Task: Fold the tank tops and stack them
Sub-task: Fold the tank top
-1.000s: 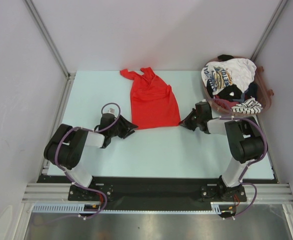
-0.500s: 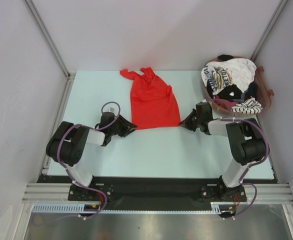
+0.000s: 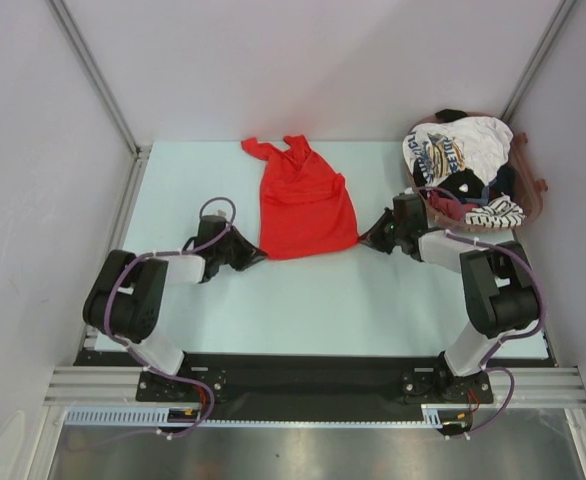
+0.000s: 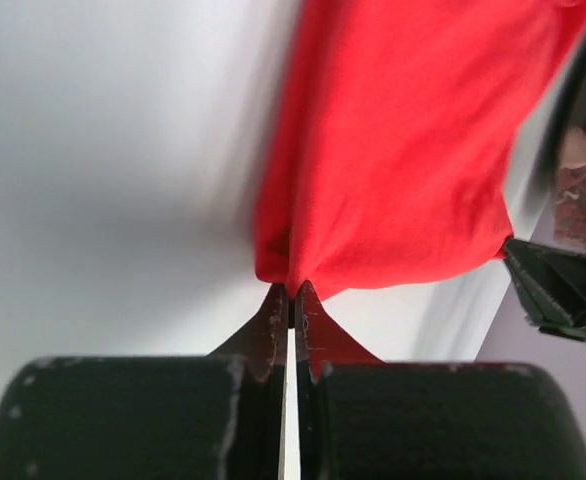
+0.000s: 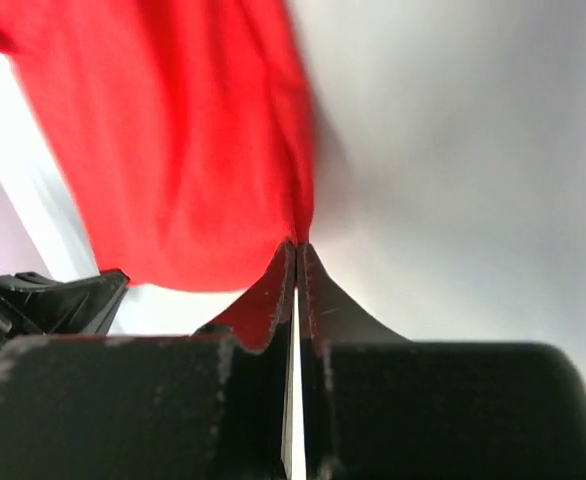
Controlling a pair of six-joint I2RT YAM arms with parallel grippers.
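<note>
left gripper (image 4: 291, 292), right gripper (image 5: 296, 252): each pinches a hem corner of red top (image 3: 306, 205). basket (image 3: 530, 172) of tops (image 3: 458, 150) just beyond right gripper.

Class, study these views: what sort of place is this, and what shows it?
Probably a robotics lab test cell: a left arm and right arm bolted to a metal frame, plain white panels enclosing the table, and one red tank top laid out.

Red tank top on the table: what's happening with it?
The left gripper is shut on the near-left corner of the red tank top, the right gripper on the near-right corner. The garment lies spread out, straps toward the far edge, not yet folded. The other tank tops sit heaped in the basket at far right.
</note>
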